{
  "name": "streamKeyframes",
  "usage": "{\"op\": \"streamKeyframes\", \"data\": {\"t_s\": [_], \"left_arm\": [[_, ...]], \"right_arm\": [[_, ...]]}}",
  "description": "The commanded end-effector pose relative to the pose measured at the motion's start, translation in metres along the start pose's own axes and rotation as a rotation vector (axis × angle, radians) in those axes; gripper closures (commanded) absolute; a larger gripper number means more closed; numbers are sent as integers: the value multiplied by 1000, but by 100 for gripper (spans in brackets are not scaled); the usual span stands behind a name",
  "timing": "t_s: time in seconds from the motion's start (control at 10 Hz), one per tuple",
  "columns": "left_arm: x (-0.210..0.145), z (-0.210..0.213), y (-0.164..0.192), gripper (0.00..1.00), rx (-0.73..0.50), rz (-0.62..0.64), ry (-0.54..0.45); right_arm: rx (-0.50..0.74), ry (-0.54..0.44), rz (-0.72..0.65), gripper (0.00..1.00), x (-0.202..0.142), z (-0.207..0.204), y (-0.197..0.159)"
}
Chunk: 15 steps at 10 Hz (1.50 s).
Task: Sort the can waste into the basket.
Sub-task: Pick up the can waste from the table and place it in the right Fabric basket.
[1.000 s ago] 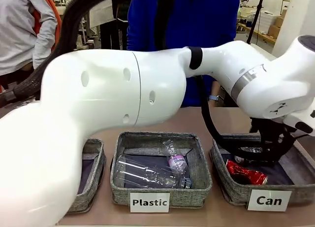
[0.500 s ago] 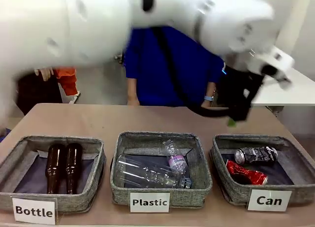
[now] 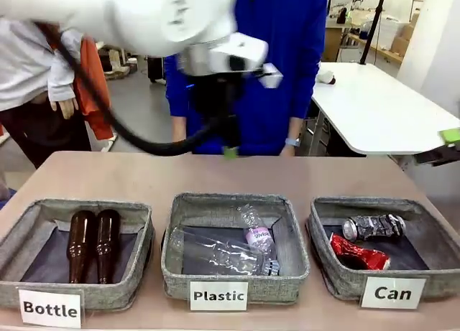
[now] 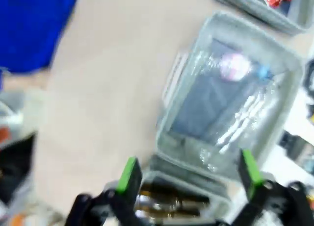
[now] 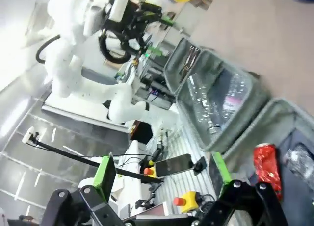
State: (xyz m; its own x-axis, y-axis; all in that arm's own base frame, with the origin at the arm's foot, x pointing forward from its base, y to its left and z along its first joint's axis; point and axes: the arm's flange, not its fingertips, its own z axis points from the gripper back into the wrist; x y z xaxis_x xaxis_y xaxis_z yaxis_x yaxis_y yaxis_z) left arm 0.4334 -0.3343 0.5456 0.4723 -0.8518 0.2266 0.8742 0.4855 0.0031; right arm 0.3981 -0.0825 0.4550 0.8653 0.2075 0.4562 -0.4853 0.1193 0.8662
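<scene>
Both cans [image 3: 363, 240] lie in the basket [image 3: 322, 270] at lower right; left gripper [image 4: 189, 172] and right gripper [image 5: 164, 172] spread wide above the bare tabletop [image 3: 144, 174].

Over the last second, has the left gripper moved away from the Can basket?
Yes. The left gripper has lifted out of the Can basket and swung left, now hanging above the table behind the Plastic basket.

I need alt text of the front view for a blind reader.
Two crushed cans, one red and one dark, lie in the basket labelled "Can". The left gripper hangs above the table, nothing in it.
</scene>
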Motion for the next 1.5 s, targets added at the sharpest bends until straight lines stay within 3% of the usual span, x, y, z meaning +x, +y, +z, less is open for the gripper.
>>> {"op": "streamKeyframes", "data": {"t_s": [0.0, 0.2, 0.3, 0.4, 0.5, 0.7, 0.9, 1.0, 1.1, 1.4], "left_arm": [[-96, 6, 47, 0, -158, 133, -52], [-176, 23, 106, 0, -367, 301, -89], [-213, 31, 138, 0, -581, 415, -119], [-251, 37, 158, 0, -713, 445, -173], [-291, 37, 169, 0, -833, 397, -275], [-366, 15, 181, 0, -930, 511, -583], [-418, -24, 176, 0, -957, 771, -903], [-425, -40, 163, 0, -858, 943, -1000], [-421, -6, 189, 0, -975, 675, -697], [-421, -6, 189, 0, -975, 675, -697]], "right_arm": [[-1, -9, -67, 0, 5, -39, 1], [-42, -74, -97, 0, 16, -82, -6], [-39, -125, -137, 0, 23, -99, -10], [-71, -226, -181, 0, 28, -114, -12], [-80, -299, -242, 0, 33, -121, -17], [-135, -419, -320, 0, 41, -114, -29], [-200, -482, -303, 0, 49, -90, -29], [-134, -390, -301, 0, 39, -102, -37], [-134, -390, -301, 0, 39, -102, -37], [-134, -390, -301, 0, 39, -102, -37]]}}
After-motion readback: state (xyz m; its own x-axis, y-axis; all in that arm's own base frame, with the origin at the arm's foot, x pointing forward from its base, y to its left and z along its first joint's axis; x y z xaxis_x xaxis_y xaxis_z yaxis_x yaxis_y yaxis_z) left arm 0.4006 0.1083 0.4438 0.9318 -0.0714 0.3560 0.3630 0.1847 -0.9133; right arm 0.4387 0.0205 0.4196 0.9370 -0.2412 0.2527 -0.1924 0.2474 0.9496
